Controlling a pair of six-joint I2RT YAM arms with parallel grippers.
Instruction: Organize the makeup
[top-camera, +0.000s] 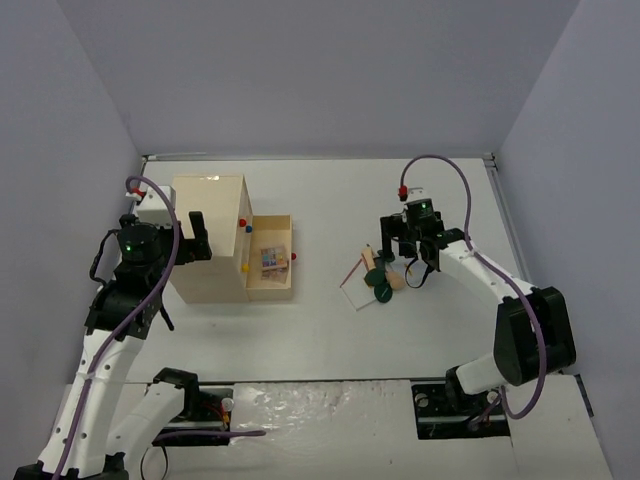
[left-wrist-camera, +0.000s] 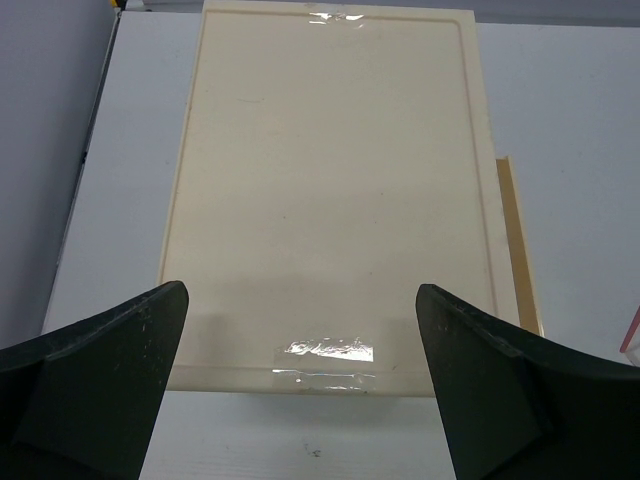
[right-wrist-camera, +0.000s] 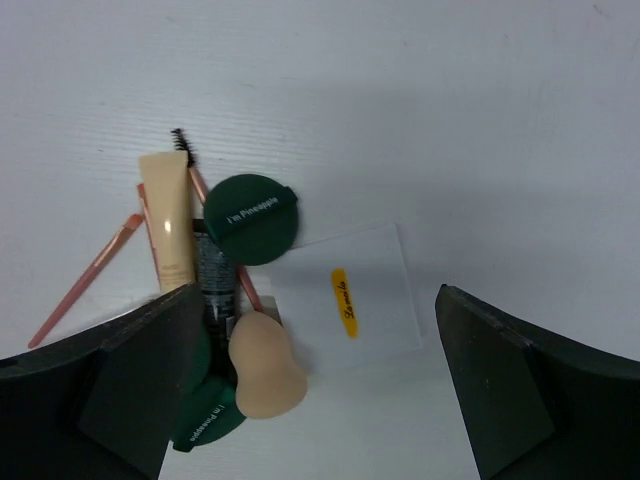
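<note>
We see a white table (top-camera: 330, 335); cream box (top-camera: 210, 240) sits left; makeup pile (top-camera: 377, 277) lies right, well apart.

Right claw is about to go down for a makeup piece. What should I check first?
1. Right claw open and empty: ok.
2. Beige egg-shaped sponge under the claw: ok, off-centre.
3. Sponge free of neighbours: not ok; it overlaps the white flat card, beside a dark green round compact.
4. Cream box's drawer open: ok.
5. Left claw clear of drawer: ok, open above the box top.
</note>
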